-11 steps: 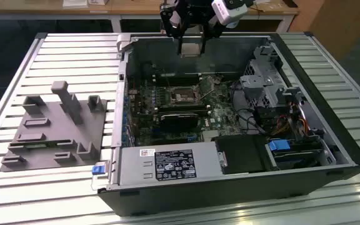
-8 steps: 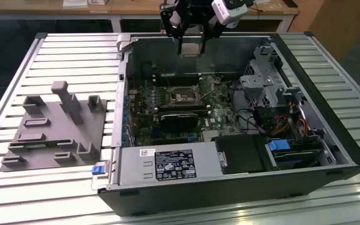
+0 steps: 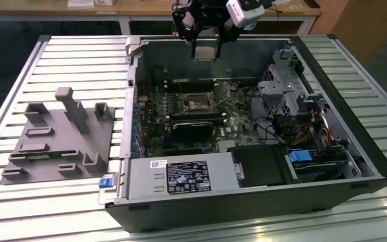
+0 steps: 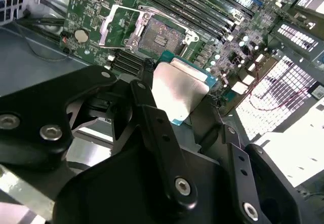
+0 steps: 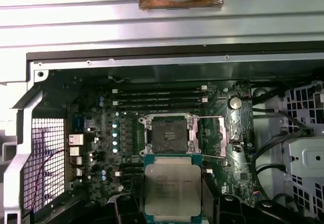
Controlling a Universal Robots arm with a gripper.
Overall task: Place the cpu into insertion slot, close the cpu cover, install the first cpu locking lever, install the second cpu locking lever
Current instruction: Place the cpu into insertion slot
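My gripper (image 3: 205,43) hangs above the motherboard in the open computer case and is shut on the cpu (image 3: 204,51), a flat silver-topped square. In both wrist views the cpu (image 5: 169,186) (image 4: 177,89) sits between the black fingers (image 4: 147,107), its metal top bare. The insertion slot (image 5: 169,135) (image 4: 159,34) (image 3: 197,103) lies on the green motherboard below, its dark centre uncovered. The cpu cover (image 5: 215,138) (image 4: 117,26), a silvery frame, is swung open beside the slot. The cpu is well above the slot and apart from it.
The case walls (image 3: 134,91) ring the motherboard. Long memory slots (image 5: 157,100) run beside the socket, and a black card (image 3: 193,128) lies nearer the power supply (image 3: 180,176). A drive cage (image 3: 291,85) and cables fill the exterior view's right. A grey fixture (image 3: 59,136) sits outside on the exterior view's left.
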